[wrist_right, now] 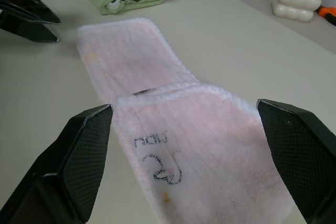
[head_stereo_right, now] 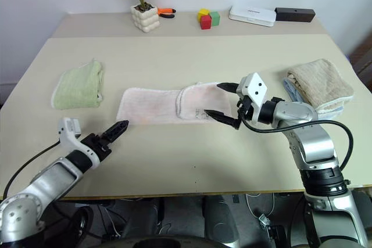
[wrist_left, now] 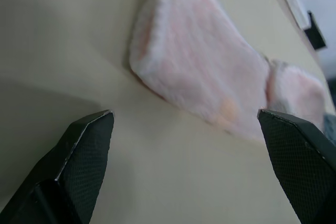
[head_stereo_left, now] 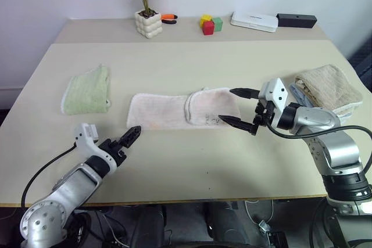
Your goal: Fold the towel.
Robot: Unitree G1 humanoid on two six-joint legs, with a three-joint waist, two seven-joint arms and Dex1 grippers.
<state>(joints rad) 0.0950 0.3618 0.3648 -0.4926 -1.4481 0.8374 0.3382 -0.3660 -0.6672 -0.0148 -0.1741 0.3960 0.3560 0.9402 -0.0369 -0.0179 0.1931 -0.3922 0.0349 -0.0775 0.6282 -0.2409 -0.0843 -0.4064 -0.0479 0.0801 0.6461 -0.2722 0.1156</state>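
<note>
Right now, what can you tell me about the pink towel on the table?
The towel is pale pink and fluffy, like terry cloth. It lies flat as a long strip in the middle of the table. Its right end is already folded over onto itself, and that flap shows a small dark embroidered mark. It rests only on the table; no gripper touches it. The left gripper sits open near its left end, and the right gripper hangs open at its right end.

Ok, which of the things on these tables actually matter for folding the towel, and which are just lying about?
Part of the job:
- pink towel, one end folded over
- left gripper, open
- right gripper, open

Just lying about:
- green towel
- beige towel
- potted plant
- orange-handled tool
- coloured blocks
- white box
- black box
</note>
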